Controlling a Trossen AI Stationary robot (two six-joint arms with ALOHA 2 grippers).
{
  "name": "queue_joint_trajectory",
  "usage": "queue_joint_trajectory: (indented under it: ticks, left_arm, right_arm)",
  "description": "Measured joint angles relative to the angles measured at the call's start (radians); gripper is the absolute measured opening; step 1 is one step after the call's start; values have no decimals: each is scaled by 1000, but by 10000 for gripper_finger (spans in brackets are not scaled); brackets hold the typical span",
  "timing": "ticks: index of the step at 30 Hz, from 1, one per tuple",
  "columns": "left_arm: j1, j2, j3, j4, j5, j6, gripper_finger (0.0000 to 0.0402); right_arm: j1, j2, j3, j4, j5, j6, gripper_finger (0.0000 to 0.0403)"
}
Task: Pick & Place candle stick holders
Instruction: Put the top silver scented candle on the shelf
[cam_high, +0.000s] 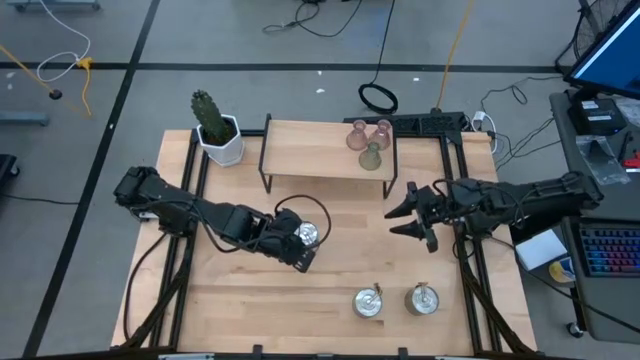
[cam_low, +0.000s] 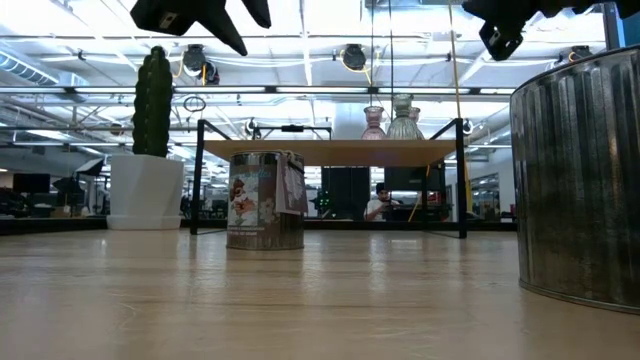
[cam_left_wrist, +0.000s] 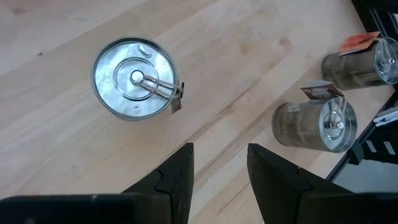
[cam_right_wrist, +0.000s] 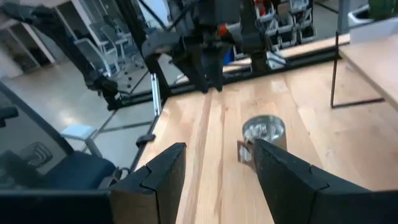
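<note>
**Above the middle silver holder, left fingers parted and empty**

Between my left gripper's (cam_left_wrist: 219, 180) two dark fingers there is only bare wood; they stand a little apart, holding nothing. Just beyond their tips sits a squat silver candle holder (cam_left_wrist: 135, 79), upright with a small tag at its rim. I read that as the line-up before a descent (the gap looks narrow for that body, so I would widen first). In the high view the gripper (cam_high: 303, 247) hangs right over that holder (cam_high: 308, 234), mid-table.

My right gripper (cam_high: 407, 216) hovers clear of the boards near the shelf's right end, fingers spread and empty, seemingly waiting.

Two more silver holders (cam_high: 369, 302) (cam_high: 423, 298) stand side by side at the table's near edge. The three glass ones, two pink (cam_high: 357, 134) and one olive (cam_high: 371, 154), are clustered on the raised wooden shelf (cam_high: 310, 150), so I judge that the drop-off place. The potted cactus (cam_high: 214, 126) stands beside it.
</note>
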Motion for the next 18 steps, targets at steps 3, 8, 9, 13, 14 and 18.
queue_joint_trajectory:
  ticks: [3,8,9,13,14,18]
  left_arm:
    - [0,0,0,0,-1,2,150]
    - [0,0,0,1,-25,17,150]
    - [-1,0,0,1,-33,16,150]
    - [-11,0,0,0,-55,16,150]
    - [-15,0,0,1,-55,15,150]
    - [-25,0,0,1,-54,4,150]
  right_arm:
    - [12,0,0,-34,0,0,181]
    - [26,0,0,-101,1,3,180]
    - [27,0,0,-109,0,3,180]
    - [37,0,0,-134,0,2,178]
    - [39,0,0,-148,0,1,177]
    - [39,0,0,-204,2,0,176]
